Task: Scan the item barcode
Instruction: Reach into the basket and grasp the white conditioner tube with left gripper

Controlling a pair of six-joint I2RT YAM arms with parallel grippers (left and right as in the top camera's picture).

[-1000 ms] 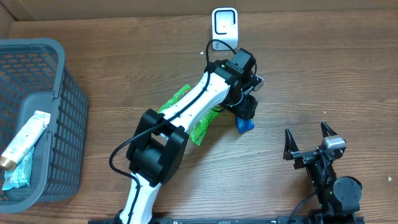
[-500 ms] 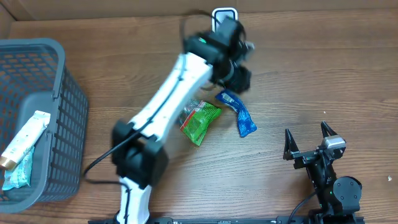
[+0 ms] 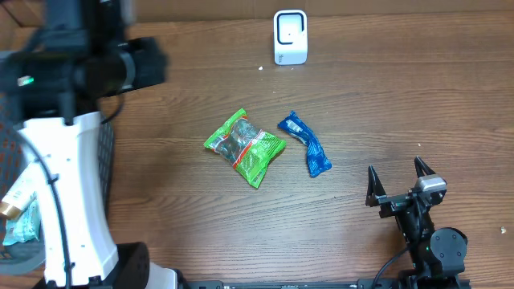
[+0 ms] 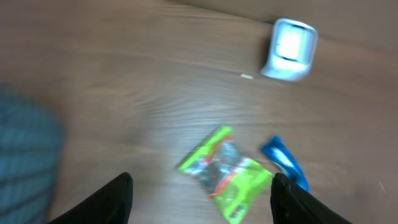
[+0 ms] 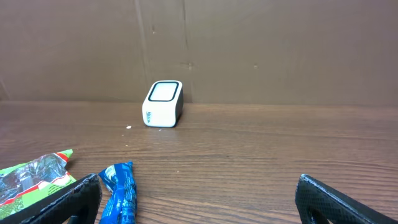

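Looking at the green packet (image 3: 245, 148) first: crinkly bright-green wrapper with a red stripe and a clear window, lying flat in the middle of the counter (image 3: 401, 88). Just to its right is a slim blue packet (image 3: 307, 144) with white print, lying diagonally. The white scanner (image 3: 290, 36) stands at the far edge by the cardboard wall, well apart from both.

Hard-to-read stuff: I can't make out a barcode on either packet from any view. The left wrist view is partly blurred, but the packets are still recognisable there. From overhead, the left arm (image 3: 68, 185) is raised close to the camera and covers most of the grey basket (image 3: 107, 156). Only a pale tube box (image 3: 20, 193) and a bit of a teal packet peek out beside it.

The left tool (image 4: 202, 180) hangs high over the counter, fingers apart and holding nothing. The right tool (image 3: 395, 170) is spread wide too, near the front edge, right of the blue packet. Bare wood shows all around the packets and up to the scanner.
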